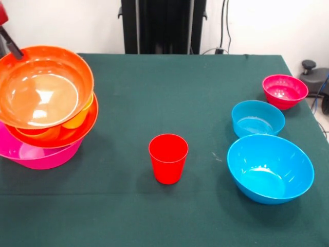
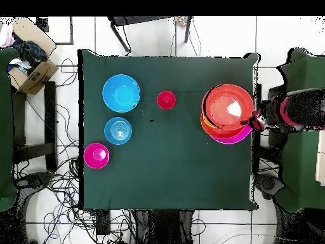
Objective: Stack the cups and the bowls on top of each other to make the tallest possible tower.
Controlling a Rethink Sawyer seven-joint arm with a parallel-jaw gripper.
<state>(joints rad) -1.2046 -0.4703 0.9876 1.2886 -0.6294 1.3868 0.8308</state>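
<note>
The gripper (image 2: 256, 120) sits at the rim of the top orange bowl (image 1: 43, 85), tilted on the tower (image 1: 47, 128); whether its jaws grip it I cannot tell. Well away stands the red cup (image 1: 168, 158)

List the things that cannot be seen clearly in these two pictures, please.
- Gripper: the front view cuts it at the left edge, and overhead it is too small, so its jaws do not show clearly.
- Pink bowl: the two orange bowls stacked in it hide its inside in both views, and the front view cuts its left side.
- Yellow-orange thing between the orange bowls: only a sliver shows in the front view; a cup or not is unclear.
</note>
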